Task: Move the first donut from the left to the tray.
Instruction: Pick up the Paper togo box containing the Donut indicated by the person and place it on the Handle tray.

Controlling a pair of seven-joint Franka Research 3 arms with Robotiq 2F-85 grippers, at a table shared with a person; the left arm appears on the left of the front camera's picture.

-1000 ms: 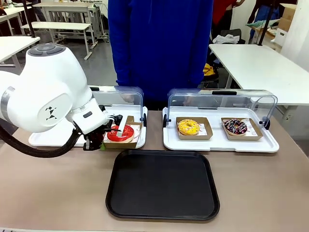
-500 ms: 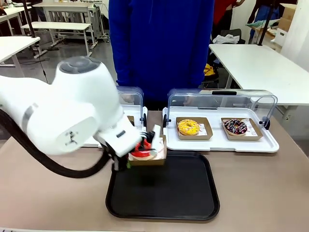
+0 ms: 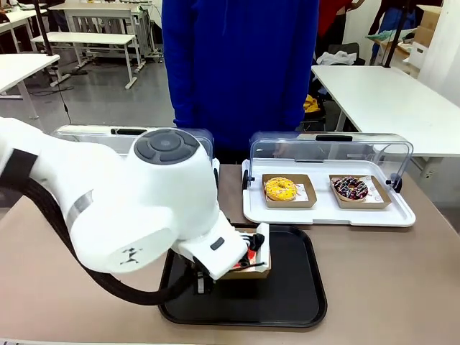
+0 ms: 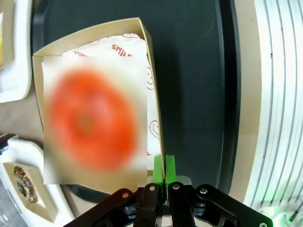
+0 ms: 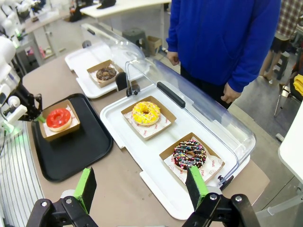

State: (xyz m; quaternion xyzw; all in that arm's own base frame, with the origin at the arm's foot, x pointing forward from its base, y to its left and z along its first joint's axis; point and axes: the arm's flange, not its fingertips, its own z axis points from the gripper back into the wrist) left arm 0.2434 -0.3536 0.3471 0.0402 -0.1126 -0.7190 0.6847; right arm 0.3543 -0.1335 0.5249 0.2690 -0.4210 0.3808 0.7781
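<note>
Gripping the cardboard holder [image 3: 248,269] by one wall, our left gripper [image 3: 244,260] shows in the front view low over the black tray [image 3: 295,287], mostly hidden behind its own white arm. We see a sliver of the red donut [image 3: 253,248] past the wrist. We judge the holder is at or just above the tray floor; we cannot tell whether it touches. If we let go while it hangs tilted, the donut could slide out onto the tray.

From the left wrist view, our green pads [image 4: 159,166] are pressed together on the thin brown wall of the holder [image 4: 154,94], pinching it at one edge. That grip is narrow, so the holder could pivot or slip, and the wall could crease. The donut [image 4: 90,124] sits centred on white printed paper, a blurred red ring, with the tray [image 4: 189,71] beneath.

From the right wrist view, our right gripper [image 5: 142,189] stands wide apart and holds nothing, well away from the work. There the donut [image 5: 58,118] looks glossy, bright red and whole, level in its holder [image 5: 45,135] over the upper-left part of the tray [image 5: 75,151].
</note>
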